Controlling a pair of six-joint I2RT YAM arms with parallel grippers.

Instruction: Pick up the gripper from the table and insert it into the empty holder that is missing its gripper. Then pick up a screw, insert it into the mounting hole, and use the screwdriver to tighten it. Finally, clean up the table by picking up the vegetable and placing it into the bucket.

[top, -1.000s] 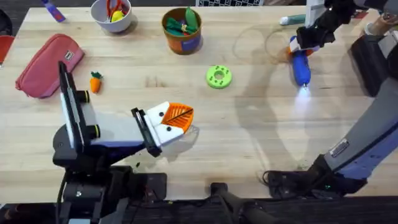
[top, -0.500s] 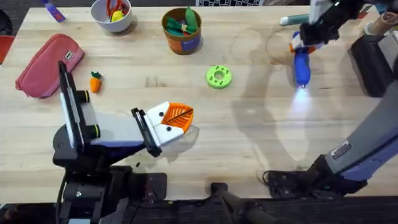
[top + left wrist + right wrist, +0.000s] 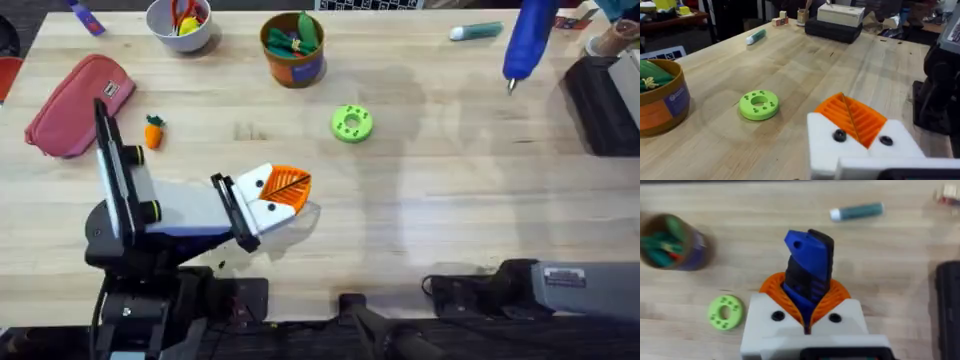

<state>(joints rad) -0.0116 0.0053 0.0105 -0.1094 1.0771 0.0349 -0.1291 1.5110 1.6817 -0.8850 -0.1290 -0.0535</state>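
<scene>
Blue screwdriver (image 3: 527, 36): held in the air over the far right of the table (image 3: 450, 210), bit pointing down and toward the near side; the right wrist view shows it clamped between the orange ribbed pads (image 3: 774, 291) of the right gripper (image 3: 807, 307), which is closed on its body. Judged rigid, smooth-sided and fairly heavy for its size, so liable to twist in the pads; best held around the thick middle of the barrel, clear of the thin bit. Left gripper (image 3: 280, 192): parked low over the near-centre of the table, its two orange pads pressed together with nothing between them. Carrot (image 3: 153, 131): small orange toy with a green top, lying on the left side of the table just beside a pink pouch (image 3: 75, 103); likely light and stiff, easiest pinched across the orange body. Bucket (image 3: 294, 47): at the far centre, upright, already holding green and orange items. Green ring (image 3: 351, 123): flat disc with small holes, near mid-table, well apart from the screwdriver. Teal marker (image 3: 474, 32): lying at the far edge, near the screwdriver. White bowl (image 3: 179, 22): far left, holding small items. Black box (image 3: 600, 100): at the right edge.
</scene>
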